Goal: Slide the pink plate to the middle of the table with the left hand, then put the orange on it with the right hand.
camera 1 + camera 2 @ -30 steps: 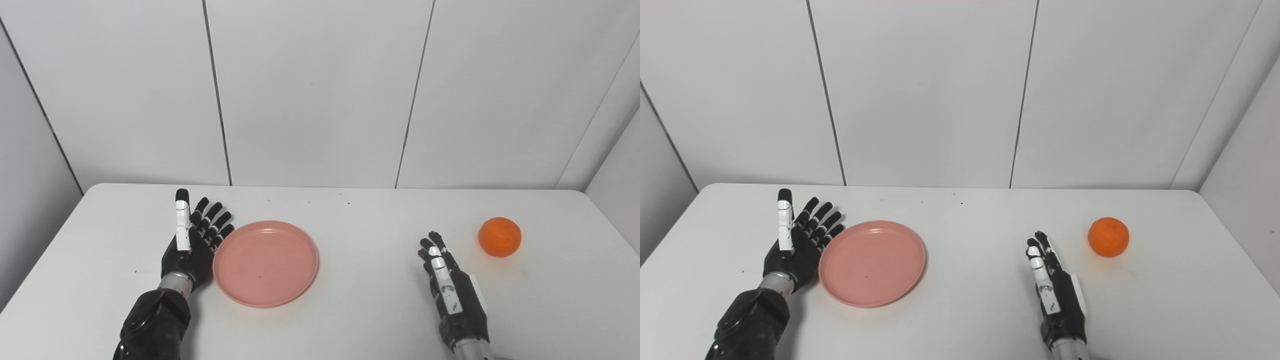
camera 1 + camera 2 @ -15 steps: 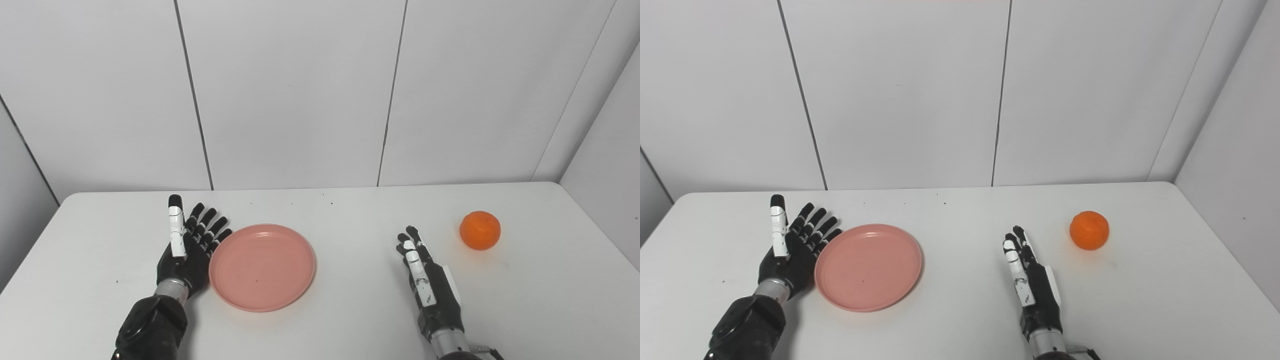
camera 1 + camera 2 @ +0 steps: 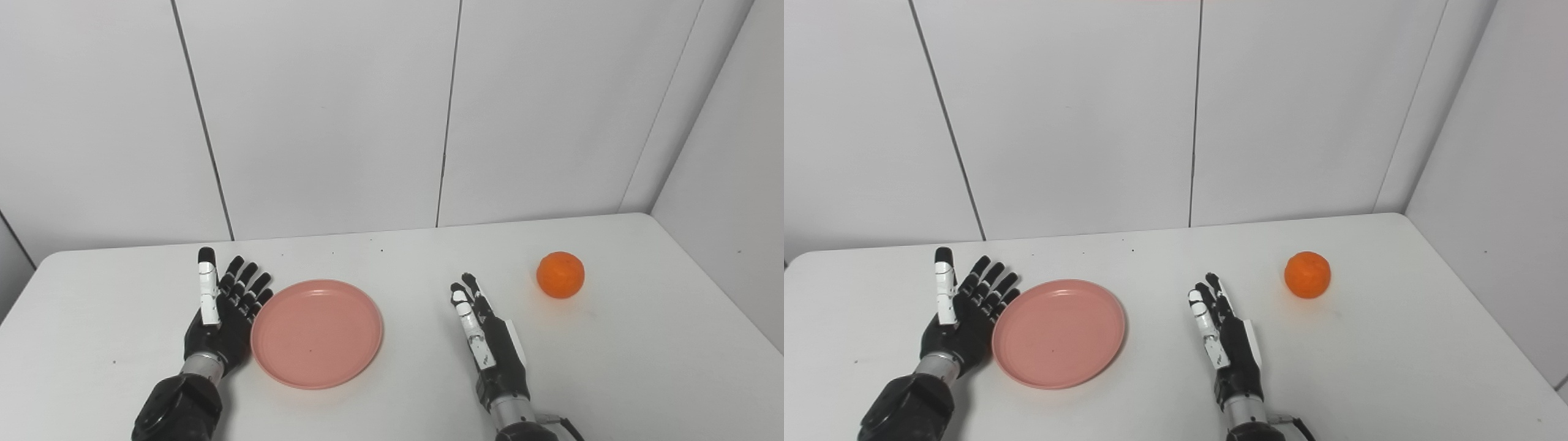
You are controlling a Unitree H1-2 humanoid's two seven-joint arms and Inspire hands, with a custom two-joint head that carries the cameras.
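The pink plate (image 3: 316, 333) lies flat on the white table (image 3: 392, 404), left of centre. My left hand (image 3: 222, 313) rests open against the plate's left rim, fingers spread and pointing away from me. An orange (image 3: 560, 275) sits alone at the far right of the table. Between plate and orange, my right hand (image 3: 488, 340) is open, edge-on, fingers straight and pointing away; a clear gap separates it from the orange. Nothing is held by either hand.
White wall panels (image 3: 331, 116) rise behind the table, and a side wall (image 3: 723, 153) closes in on the right. The table's far edge (image 3: 1519, 343) runs close behind the orange.
The camera has swung to the right, shifting the whole picture left. Relative to the table, the plate and the left hand have moved right, and the orange looks unmoved; the right hand may have drifted slightly.
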